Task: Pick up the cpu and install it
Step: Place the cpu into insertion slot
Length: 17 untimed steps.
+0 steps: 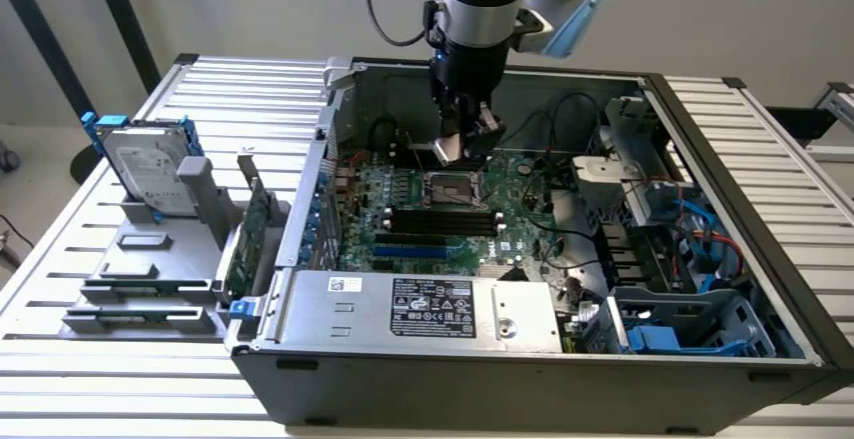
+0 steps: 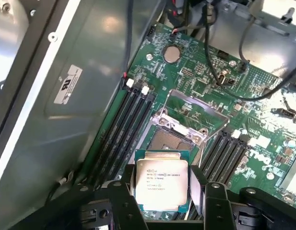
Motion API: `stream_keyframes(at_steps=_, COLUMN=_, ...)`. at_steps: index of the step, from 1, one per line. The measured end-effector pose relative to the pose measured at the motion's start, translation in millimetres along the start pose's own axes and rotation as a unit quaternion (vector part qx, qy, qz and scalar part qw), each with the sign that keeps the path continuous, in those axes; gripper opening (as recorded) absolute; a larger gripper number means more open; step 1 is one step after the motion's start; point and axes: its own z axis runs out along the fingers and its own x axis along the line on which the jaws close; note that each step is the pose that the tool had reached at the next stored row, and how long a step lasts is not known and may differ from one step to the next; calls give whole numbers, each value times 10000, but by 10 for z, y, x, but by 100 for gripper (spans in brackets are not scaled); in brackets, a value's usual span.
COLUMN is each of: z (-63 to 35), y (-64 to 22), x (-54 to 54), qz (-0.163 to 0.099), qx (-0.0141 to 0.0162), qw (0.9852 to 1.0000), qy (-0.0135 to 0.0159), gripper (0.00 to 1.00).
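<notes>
Gripping cpu [image 2: 162,184] in claw [image 1: 461,144], open computer case [image 1: 534,369], slatted table [image 1: 134,379], pale wall [image 1: 734,9]

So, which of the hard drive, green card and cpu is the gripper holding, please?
The cpu: the small silver-topped square clamped in the gripper above the socket. The hard drive and green card sit outside the case.

Clear gap below claw [image 1: 461,147] to open square metal-framed socket [image 2: 174,139], black memory slots [image 2: 121,134] flanking 2 sides, loose black cables [image 2: 207,48] beyond
</notes>
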Motion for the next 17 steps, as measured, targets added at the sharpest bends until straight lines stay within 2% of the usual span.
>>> stream_keyframes(at_steps=4, z=30, y=-2, x=-4, qz=364, qx=-43, qw=9993, qy=-26, gripper=55)
stream_keyframes(at_steps=9, z=71, y=-5, x=-9, qz=809, qx=-96, qw=9967, qy=-55, gripper=55)
stream_keyframes(at_steps=13, z=105, y=-7, x=-13, qz=1168, qx=-139, qw=9930, qy=-80, gripper=55)
stream_keyframes(at_steps=17, z=139, y=-10, x=-17, qz=1524, qx=-182, qw=9881, qy=-103, gripper=55)
